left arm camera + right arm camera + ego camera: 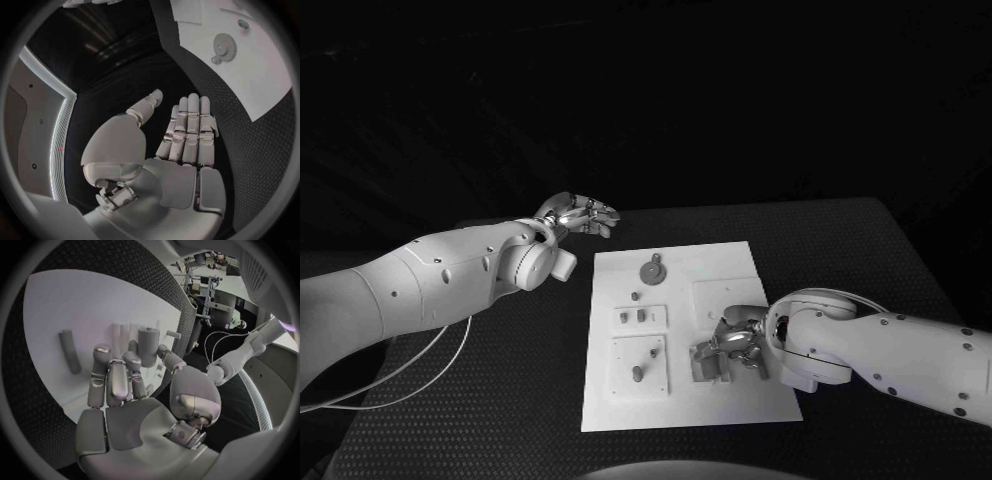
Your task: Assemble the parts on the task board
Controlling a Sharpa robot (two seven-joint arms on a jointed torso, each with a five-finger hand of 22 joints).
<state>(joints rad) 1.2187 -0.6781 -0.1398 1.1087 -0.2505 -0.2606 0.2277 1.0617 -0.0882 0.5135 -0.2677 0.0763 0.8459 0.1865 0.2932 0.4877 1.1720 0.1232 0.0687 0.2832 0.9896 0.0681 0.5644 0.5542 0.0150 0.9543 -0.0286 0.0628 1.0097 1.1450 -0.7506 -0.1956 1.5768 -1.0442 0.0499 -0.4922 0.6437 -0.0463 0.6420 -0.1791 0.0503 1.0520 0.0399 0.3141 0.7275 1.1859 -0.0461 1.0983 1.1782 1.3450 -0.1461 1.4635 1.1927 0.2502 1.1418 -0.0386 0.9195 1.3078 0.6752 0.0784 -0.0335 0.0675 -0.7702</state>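
The white task board [733,262] lies in the middle of the black table. A grey gear [652,268] sits near its far end, and the left wrist view shows the same gear [224,46]. Small grey parts [636,317] stand in its left column. My right hand [737,343] is over the board's near right part. Its thumb and fingers [119,375] pinch an upright grey cylinder [148,345]. A grey peg [70,351] lies flat on the board beside them. My left hand [583,214] hovers off the board's far left corner, its fingers [187,130] straight and holding nothing.
A grey block [705,366] stands on the board just under my right hand. Another small part [639,373] sits in a raised square at the board's near left. Black table [877,260] surrounds the board on all sides.
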